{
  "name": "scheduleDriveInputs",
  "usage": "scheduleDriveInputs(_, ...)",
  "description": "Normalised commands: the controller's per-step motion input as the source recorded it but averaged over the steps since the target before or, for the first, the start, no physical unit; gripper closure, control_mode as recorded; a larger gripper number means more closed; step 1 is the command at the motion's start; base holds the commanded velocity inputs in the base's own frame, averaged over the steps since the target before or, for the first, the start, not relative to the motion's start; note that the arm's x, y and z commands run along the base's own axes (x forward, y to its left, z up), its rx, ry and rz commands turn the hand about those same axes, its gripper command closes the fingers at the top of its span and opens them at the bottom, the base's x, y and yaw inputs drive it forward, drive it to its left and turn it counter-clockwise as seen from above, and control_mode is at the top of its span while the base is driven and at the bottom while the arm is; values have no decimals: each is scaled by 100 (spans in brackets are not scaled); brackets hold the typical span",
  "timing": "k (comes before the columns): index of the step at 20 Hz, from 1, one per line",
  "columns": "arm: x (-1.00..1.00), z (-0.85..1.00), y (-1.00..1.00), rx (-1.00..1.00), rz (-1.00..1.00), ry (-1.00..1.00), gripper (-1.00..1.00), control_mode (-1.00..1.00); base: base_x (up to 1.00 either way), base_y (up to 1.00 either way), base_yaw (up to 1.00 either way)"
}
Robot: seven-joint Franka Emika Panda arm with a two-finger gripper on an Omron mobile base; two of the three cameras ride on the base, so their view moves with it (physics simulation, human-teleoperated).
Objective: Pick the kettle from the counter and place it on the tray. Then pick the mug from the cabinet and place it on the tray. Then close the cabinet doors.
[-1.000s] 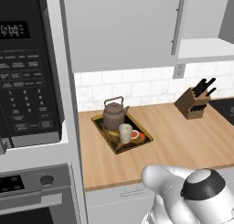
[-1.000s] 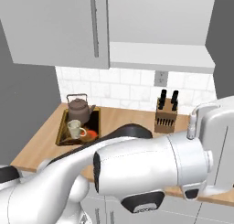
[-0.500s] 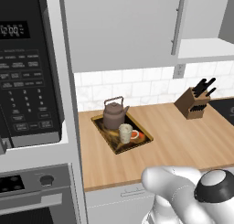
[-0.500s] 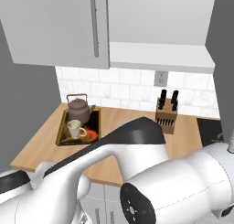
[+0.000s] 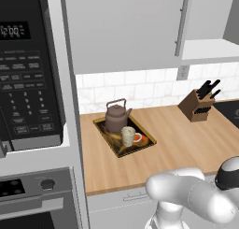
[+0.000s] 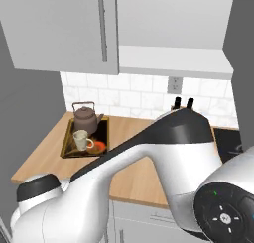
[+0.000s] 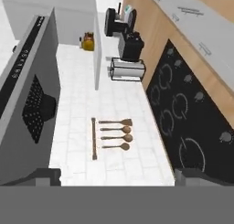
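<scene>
Grasping tool: tips spread wide, holding nothing, looking at a black stove top.
Tray: on the tabletop.
Kettle: on the tray's back end.
Mug: on the tray, just in front of the kettle.
Cabinet doors: above the tray; the far right door stands open.
Feel: I think the doors are hard, flat and light to swing.
Where to hold: the long silver bar, or push the door's free edge.
</scene>
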Motion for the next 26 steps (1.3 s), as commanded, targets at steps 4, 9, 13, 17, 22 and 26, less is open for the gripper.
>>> scheduleDriveInputs(4,49,-19,-22,0,21,8,-100,-100,0,0,0)
scheduleDriveInputs(9,71,-37,-10,-1,17,13,-100,-100,0,0,0)
scheduleDriveInputs(13,64,-46,-2,-1,17,2,-100,-100,0,0,0)
scheduleDriveInputs(17,48,-37,-1,0,18,0,-100,-100,0,0,0)
scheduleDriveInputs(22,51,-30,2,0,18,0,-100,-100,0,0,0)
scheduleDriveInputs(26,57,-34,13,-1,18,0,-100,-100,0,0,0)
